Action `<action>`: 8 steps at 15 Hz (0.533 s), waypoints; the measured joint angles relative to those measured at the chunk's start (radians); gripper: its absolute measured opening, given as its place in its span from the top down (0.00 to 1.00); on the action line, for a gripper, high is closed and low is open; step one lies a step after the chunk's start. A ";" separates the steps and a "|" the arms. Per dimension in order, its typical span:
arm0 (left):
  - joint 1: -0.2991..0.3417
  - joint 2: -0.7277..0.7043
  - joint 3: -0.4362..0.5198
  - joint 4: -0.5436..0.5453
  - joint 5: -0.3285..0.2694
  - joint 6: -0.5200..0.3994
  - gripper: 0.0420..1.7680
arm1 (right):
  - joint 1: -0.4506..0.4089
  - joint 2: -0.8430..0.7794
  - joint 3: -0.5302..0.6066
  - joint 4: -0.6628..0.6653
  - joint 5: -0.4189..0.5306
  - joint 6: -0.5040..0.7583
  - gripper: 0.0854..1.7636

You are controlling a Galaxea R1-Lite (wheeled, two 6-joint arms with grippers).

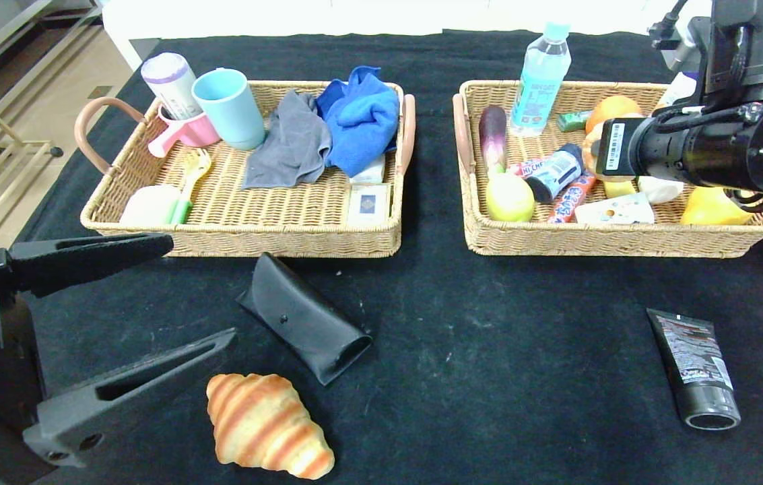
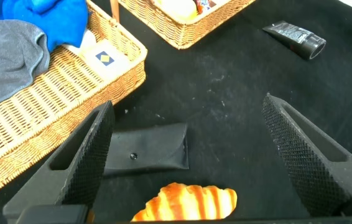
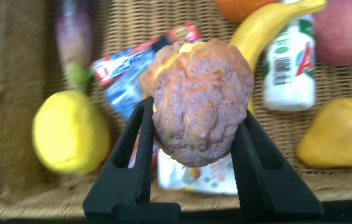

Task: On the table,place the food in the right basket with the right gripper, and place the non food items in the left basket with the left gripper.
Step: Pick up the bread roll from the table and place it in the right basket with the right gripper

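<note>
Black tablecloth (image 1: 489,350), right hand (image 3: 191,134) clamping muffin (image 3: 201,99) over right basket (image 1: 617,239), left hand (image 2: 188,155) open above croissant (image 1: 263,426), labels unreadable

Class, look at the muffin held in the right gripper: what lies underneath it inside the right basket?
Under the muffin, clamped in the right gripper, the right basket shows a white packet and a blue-red wrapper. Their middle parts are covered.

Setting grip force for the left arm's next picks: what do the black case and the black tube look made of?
The case looks like matte leather or faux leather: a soft folded flap, a small snap stud and one open end. The tube looks like glossy squeezable plastic: printed label, flattened sealed end, round cap. Neither material is certain from looks alone.
</note>
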State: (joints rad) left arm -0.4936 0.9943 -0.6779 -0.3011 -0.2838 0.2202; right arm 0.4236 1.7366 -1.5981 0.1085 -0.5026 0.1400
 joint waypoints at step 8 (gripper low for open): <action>0.000 0.000 0.000 -0.002 0.000 0.000 0.03 | -0.076 0.036 0.001 -0.046 0.043 -0.001 0.57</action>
State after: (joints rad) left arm -0.4936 0.9947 -0.6779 -0.3034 -0.2836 0.2202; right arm 0.3481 1.7721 -1.5972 0.0630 -0.4594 0.1385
